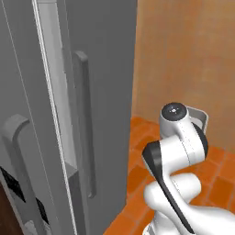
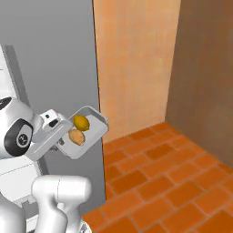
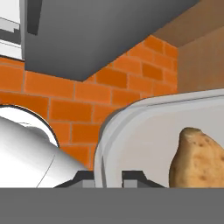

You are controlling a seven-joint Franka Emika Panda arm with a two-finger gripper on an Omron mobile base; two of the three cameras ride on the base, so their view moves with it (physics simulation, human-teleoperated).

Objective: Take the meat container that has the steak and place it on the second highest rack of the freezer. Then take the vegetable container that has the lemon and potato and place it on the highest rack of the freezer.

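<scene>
1. Nearest the hand camera, the gripper [image 3: 108, 177] is closed on the rim of the vegetable container [image 3: 144, 131]; one dark finger tip stands on each side of the grey wall, so the tray is pinched at its edge.

2. Inside that container the potato [image 3: 199, 159] lies just beyond the held rim, and in the right base view the lemon [image 2: 81, 122] sits next to it, higher in the tilted tray. Both are loose; nothing else is visible in it.

3. The tray is carried in the air off the floor, tipped toward the camera in the right base view, beside the grey outer side of the freezer [image 2: 59, 63]. In the left base view a bit of its rim shows behind the arm's wrist.

4. This looks like the second half of the task: the lemon-and-potato container is in hand and has yet to go on the highest rack. Whether the steak container is already placed cannot be told here.

5. The next move probably calls for swinging the tray round the open freezer door [image 1: 55, 114] into the white interior, levelling it so the contents do not roll out.

6. Farthest off are the orange brick floor [image 2: 173, 182] and tan wall [image 2: 136, 59].
</scene>
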